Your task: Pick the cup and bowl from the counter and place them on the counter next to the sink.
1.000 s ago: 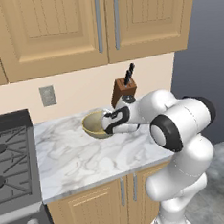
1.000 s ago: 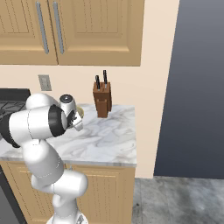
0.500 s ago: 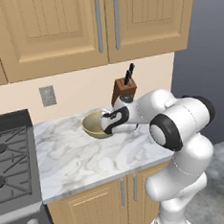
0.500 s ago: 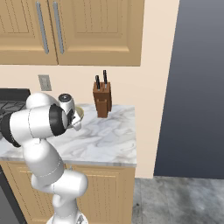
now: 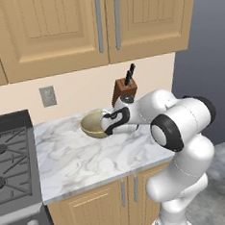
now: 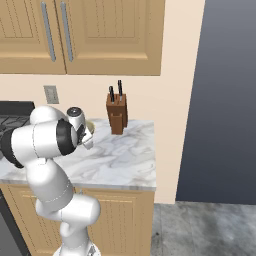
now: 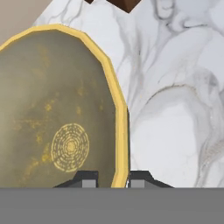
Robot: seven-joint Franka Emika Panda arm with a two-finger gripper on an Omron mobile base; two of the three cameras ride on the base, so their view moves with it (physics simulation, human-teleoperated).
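Observation:
The olive-gold bowl (image 5: 92, 123) sits at the back of the white marble counter (image 5: 80, 160), in front of the wall. My gripper (image 5: 106, 124) reaches it from the right, and its jaws are closed astride the bowl's near rim. In the hand view the bowl (image 7: 57, 109) spreads over the left half. The gripper (image 7: 113, 180) has one fingertip inside the yellow rim and one outside, on the marble counter (image 7: 175, 109) side. In the right base view my arm hides most of the bowl (image 6: 91, 125). The green cup and the sink are out of view.
A brown knife block (image 5: 124, 89) with dark handles stands against the wall just right of the bowl, and it appears as the knife block (image 6: 117, 114) in the right base view. A black gas stove (image 5: 8, 162) borders the counter's left end. The counter's right edge meets a dark wall.
The hand has shifted only slightly at the bowl's rim. The bowl has shifted slightly to the left on the counter.

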